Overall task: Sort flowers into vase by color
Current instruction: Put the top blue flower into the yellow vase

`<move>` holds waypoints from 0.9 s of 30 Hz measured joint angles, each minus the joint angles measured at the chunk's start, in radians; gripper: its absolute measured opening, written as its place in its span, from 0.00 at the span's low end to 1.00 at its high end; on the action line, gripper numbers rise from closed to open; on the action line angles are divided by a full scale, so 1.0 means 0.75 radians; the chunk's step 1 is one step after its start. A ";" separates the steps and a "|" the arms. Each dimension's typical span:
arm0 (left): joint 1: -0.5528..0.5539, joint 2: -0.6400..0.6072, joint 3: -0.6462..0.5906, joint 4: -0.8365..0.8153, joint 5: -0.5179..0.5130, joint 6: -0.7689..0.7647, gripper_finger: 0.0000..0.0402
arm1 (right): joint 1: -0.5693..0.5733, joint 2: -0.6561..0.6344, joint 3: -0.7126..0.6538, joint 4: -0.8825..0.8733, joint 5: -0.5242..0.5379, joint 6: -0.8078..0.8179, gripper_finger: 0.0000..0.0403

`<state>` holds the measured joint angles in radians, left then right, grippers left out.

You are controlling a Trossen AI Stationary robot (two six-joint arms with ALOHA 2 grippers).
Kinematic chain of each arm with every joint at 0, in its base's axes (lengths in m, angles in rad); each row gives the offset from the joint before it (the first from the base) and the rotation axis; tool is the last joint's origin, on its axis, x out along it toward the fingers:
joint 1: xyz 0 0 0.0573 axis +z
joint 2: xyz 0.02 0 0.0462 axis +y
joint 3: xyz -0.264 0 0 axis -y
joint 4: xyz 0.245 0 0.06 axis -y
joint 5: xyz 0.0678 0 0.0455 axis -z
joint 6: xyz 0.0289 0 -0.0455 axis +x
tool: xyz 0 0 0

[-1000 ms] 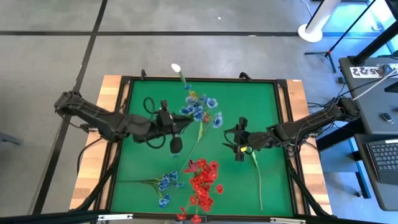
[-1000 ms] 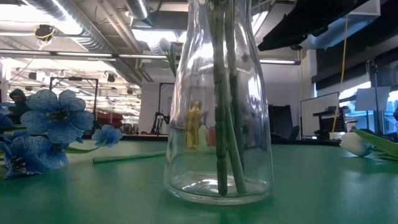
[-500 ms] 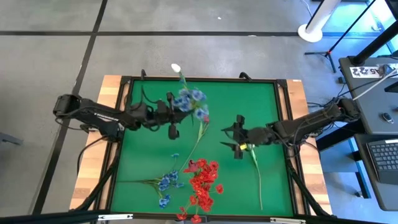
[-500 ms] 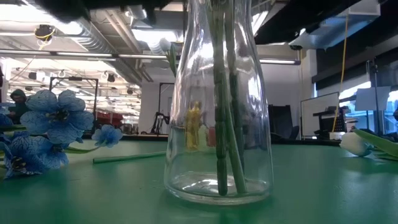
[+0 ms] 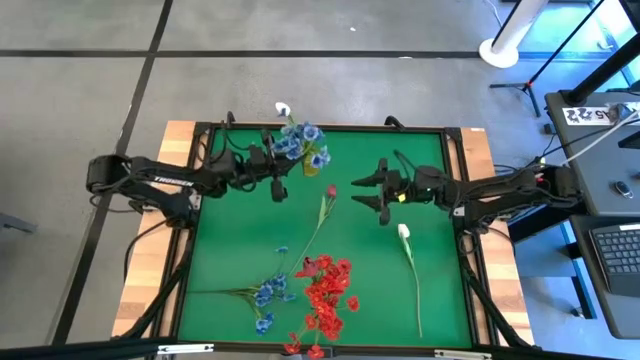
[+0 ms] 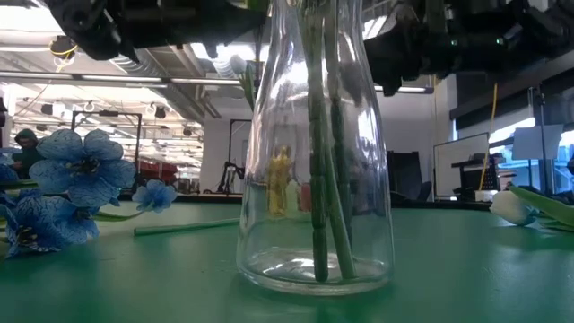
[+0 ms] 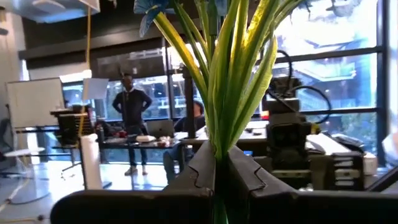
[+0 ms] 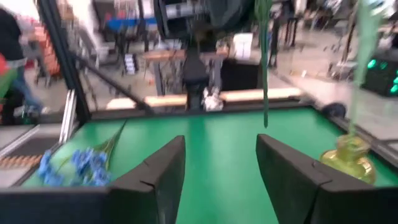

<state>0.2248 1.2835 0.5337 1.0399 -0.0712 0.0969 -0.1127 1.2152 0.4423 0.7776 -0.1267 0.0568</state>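
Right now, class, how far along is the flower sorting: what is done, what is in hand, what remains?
Done: the glass vase holds a few green stems, blooms out of view. In hand: the left gripper is shut on a blue cluster. Left: a red cluster, a second blue cluster, a red bud and a white bud lie on the mat; the right gripper is open, empty.

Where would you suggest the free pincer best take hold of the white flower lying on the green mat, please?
I would grip the white flower on its thin green stem, just below the bud, coming straight down from above. It lies flat and alone on the mat, so fingers can straddle the stem crosswise. The open right pincer hovers nearest.
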 joint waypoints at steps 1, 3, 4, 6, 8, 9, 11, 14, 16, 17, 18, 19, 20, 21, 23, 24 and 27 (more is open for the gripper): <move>0.028 0.000 0.000 -0.001 0.020 0.007 0.01 | -0.010 0.000 -0.013 0.024 0.000 0.011 0.46; 0.082 0.001 0.000 0.001 0.061 0.020 0.01 | -0.022 0.000 -0.030 0.018 -0.001 0.019 0.45; 0.109 0.001 0.000 0.010 0.080 0.021 0.01 | -0.028 0.001 -0.033 0.013 -0.002 0.020 0.44; 0.159 0.001 0.000 0.029 0.129 0.021 0.01 | -0.027 0.000 -0.035 0.015 0.002 0.021 0.43; 0.201 0.001 0.000 0.049 0.172 0.020 0.01 | -0.027 0.000 -0.035 0.011 0.007 0.020 0.43; 0.221 0.003 0.000 0.065 0.191 0.018 0.01 | -0.027 0.000 -0.035 0.012 0.012 0.018 0.43; 0.253 0.022 0.000 0.108 0.220 0.012 0.01 | -0.027 0.000 -0.035 0.023 0.030 0.005 0.43; 0.289 0.074 0.009 0.186 0.249 -0.016 0.02 | -0.027 0.000 -0.035 0.035 0.062 -0.016 0.43; 0.307 0.119 0.035 0.220 0.277 -0.024 0.01 | -0.027 0.000 -0.035 0.043 0.075 -0.020 0.43; 0.314 0.145 0.052 0.222 0.285 -0.030 0.01 | -0.027 0.000 -0.035 0.044 0.076 -0.022 0.43; 0.319 0.173 0.072 0.222 0.286 -0.031 0.01 | -0.027 0.000 -0.035 0.044 0.076 -0.022 0.43; 0.323 0.199 0.090 0.221 0.287 -0.031 0.01 | -0.027 0.000 -0.035 0.044 0.076 -0.022 0.43; 0.328 0.223 0.107 0.219 0.288 -0.029 0.01 | -0.027 0.000 -0.035 0.044 0.076 -0.022 0.43; 0.334 0.247 0.125 0.220 0.288 -0.023 0.01 | -0.027 0.000 -0.035 0.041 0.076 -0.022 0.43; 0.345 0.289 0.153 0.222 0.288 -0.022 0.01 | -0.027 0.000 -0.035 0.033 0.076 -0.017 0.43; 0.350 0.308 0.164 0.221 0.288 -0.022 0.01 | -0.027 0.000 -0.035 0.030 0.075 -0.016 0.43; 0.364 0.360 0.186 0.219 0.284 -0.021 0.01 | -0.027 0.000 -0.035 0.018 0.076 -0.016 0.43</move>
<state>0.4977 1.5536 0.6733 1.2042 0.1418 0.0811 -0.1331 1.2153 0.4164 0.7909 -0.0700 0.0448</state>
